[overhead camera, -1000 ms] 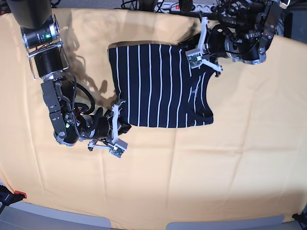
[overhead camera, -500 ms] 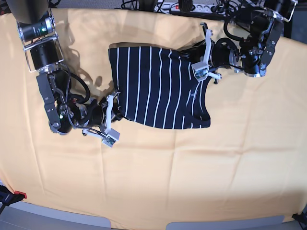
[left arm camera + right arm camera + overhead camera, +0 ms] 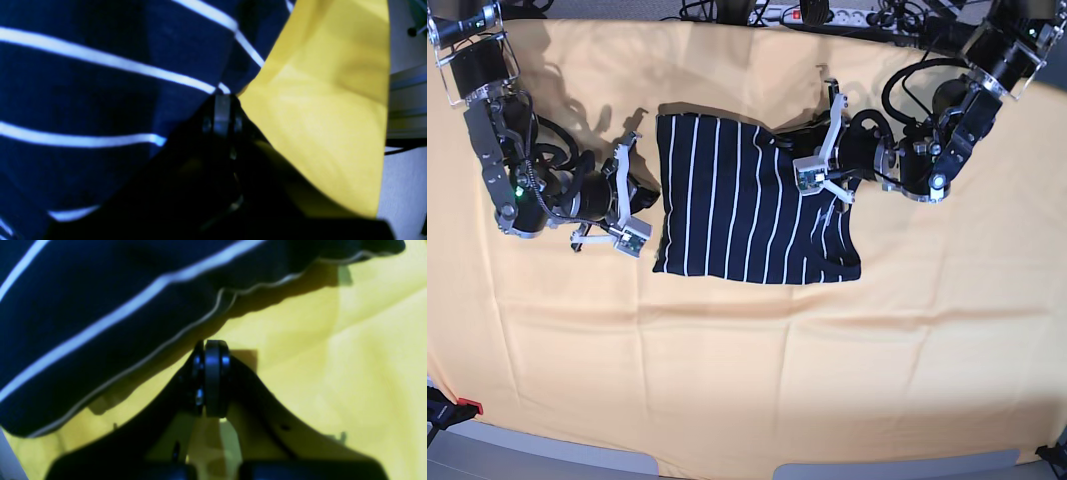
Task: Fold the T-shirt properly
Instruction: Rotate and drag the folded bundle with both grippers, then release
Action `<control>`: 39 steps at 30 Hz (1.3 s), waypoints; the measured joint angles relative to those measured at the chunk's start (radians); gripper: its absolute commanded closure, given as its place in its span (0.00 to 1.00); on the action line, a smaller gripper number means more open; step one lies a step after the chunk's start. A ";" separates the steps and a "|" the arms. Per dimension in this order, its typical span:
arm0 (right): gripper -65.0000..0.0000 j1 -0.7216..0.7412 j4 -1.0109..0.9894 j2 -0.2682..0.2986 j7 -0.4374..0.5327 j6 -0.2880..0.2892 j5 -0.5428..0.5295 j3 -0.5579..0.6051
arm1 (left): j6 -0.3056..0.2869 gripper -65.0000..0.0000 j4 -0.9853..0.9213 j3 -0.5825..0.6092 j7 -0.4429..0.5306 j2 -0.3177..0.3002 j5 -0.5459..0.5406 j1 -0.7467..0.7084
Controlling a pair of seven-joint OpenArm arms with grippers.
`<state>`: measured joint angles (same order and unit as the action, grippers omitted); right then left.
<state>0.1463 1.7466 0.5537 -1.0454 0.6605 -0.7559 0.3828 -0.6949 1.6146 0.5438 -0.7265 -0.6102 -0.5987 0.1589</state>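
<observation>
T-shirt (image 3: 747,205) still roughly in place; left gripper (image 3: 222,100) seemingly pinching cloth.

Left gripper (image 3: 799,160): jaws pressed together, reaching in from the far right, arm bent at the elbow.
Right gripper (image 3: 651,205): jaws pressed together, held well above the table at the left, arm folded back.

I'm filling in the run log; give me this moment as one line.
task: fold T-shirt | left gripper: shut on T-shirt's edge | right gripper: shut, holding nothing, beside opposite edge | shirt on yellow cloth, partly folded
</observation>
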 measured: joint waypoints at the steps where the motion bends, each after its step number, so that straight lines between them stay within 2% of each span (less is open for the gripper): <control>1: 1.00 0.006 0.011 -0.001 0.027 -0.002 0.040 -0.010 | 0.007 1.00 0.002 0.000 -0.014 -0.004 -0.015 0.000; 4: 1.00 0.042 0.030 -0.001 0.115 -0.039 0.113 -0.040 | 0.042 1.00 0.039 -0.005 -0.082 -0.011 -0.047 -0.018; 8: 1.00 0.091 0.027 -0.020 0.129 -0.036 0.117 -0.039 | 0.063 1.00 0.113 -0.011 -0.088 -0.047 -0.024 -0.092; 12: 1.00 0.153 -0.060 -0.103 0.156 0.029 0.116 -0.039 | 0.095 1.00 0.180 -0.013 -0.098 -0.078 -0.003 -0.144; 16: 1.00 0.202 -0.187 -0.185 0.161 0.032 0.120 -0.039 | 0.109 1.00 0.229 -0.014 -0.103 -0.109 0.008 -0.187; 22: 1.00 0.228 -0.258 -0.235 0.140 0.032 0.120 -0.039 | 0.164 1.00 0.284 -0.013 -0.089 -0.158 0.026 -0.234; 28: 1.00 0.207 -0.277 -0.230 0.091 0.032 0.117 0.047 | 0.158 1.00 0.293 -0.012 -0.074 -0.186 0.058 -0.237; 34: 1.00 0.199 -0.274 -0.227 0.052 0.032 0.106 0.081 | 0.135 1.00 0.256 -0.007 0.077 -0.201 0.138 -0.245; 39: 1.00 0.152 -0.199 -0.157 -0.037 0.032 -0.035 0.080 | 0.113 1.00 0.185 -0.005 0.212 -0.195 0.236 -0.206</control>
<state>0.2985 1.5478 0.3969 -1.0821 0.6922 -0.7910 0.4633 -0.5816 1.7992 0.5385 -0.5140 -0.8047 -0.3626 -0.0467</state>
